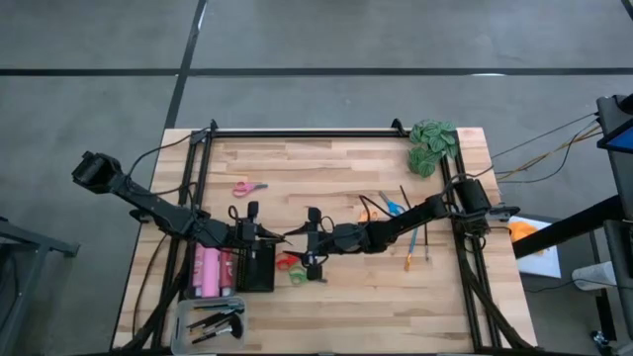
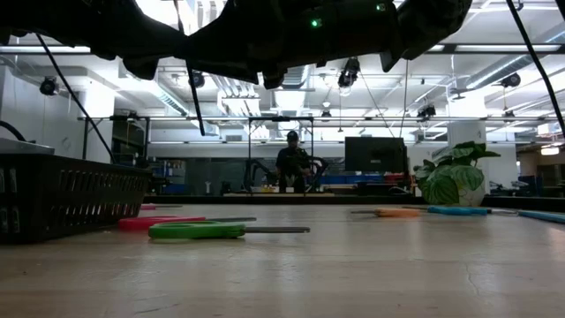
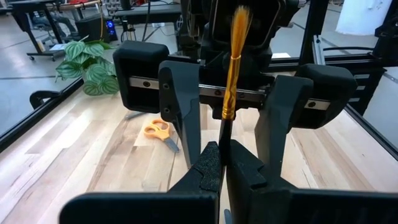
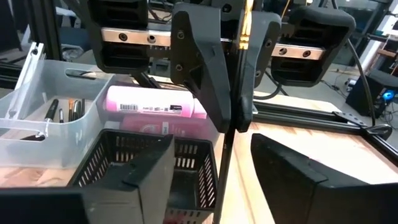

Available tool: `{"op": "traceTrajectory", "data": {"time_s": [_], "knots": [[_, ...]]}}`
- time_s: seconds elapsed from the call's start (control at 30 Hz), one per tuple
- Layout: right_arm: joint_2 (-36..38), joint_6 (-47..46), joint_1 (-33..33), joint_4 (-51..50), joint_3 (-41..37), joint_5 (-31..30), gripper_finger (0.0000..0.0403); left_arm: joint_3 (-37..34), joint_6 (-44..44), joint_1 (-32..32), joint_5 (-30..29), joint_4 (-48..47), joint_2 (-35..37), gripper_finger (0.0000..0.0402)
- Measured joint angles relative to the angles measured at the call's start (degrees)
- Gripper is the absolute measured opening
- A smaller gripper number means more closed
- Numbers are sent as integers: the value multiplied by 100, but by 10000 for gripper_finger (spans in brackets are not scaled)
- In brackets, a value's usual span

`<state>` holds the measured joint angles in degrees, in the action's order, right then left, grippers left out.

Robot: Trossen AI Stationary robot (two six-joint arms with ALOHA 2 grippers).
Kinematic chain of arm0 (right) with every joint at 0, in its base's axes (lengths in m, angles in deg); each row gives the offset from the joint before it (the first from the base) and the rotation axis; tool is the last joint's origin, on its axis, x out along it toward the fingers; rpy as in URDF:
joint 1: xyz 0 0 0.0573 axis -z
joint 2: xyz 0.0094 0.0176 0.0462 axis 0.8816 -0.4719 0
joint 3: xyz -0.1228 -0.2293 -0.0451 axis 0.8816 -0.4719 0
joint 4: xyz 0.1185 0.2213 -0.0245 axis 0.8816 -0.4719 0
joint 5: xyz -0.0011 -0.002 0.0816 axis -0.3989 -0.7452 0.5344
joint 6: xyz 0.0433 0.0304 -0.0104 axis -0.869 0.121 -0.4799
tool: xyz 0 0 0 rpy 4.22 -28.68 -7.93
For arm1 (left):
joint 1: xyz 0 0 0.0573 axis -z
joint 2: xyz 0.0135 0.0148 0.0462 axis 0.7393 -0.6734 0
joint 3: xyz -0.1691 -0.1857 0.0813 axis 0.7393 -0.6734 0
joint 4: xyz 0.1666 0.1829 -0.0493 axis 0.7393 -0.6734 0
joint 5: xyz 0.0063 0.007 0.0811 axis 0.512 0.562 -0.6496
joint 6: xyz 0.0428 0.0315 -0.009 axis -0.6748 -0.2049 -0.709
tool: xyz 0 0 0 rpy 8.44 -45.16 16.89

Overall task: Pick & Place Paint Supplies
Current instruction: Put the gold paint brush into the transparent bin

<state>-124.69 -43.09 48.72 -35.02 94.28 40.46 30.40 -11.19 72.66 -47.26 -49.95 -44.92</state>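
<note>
A wooden table (image 1: 336,297) of pale planks is seen from above. On it, pink scissors (image 1: 248,187) are laid toward the far left, orange scissors (image 1: 368,212) and blue scissors (image 1: 392,207) right of centre, with thin brushes (image 1: 415,242) beside them. Red scissors (image 1: 287,261) and green scissors (image 1: 298,276) are placed near the middle. A black basket (image 1: 259,269), pink bottles (image 1: 210,271), a clear tray (image 1: 210,322) and a leafy clump (image 1: 432,145) are also set on it.

Overhead view straight down, low view level across table (image 1: 326,158), wrist views facing each other
</note>
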Motion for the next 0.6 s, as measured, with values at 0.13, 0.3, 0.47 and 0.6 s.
{"op": "traceTrajectory", "data": {"time_s": [0.13,0.3,0.47,0.6], "knots": [[0,491,2,-188,0,-7,228,0,4,2,7,-11,0,1],[72,1696,-13,-614,-8,-5,238,0,4,2,17,-20,0,1],[581,1796,-70,-1635,-20,-6,239,0,4,2,17,-36,0,1],[1192,1751,-59,-3276,-17,-4,239,0,4,4,17,-42,0,1]]}}
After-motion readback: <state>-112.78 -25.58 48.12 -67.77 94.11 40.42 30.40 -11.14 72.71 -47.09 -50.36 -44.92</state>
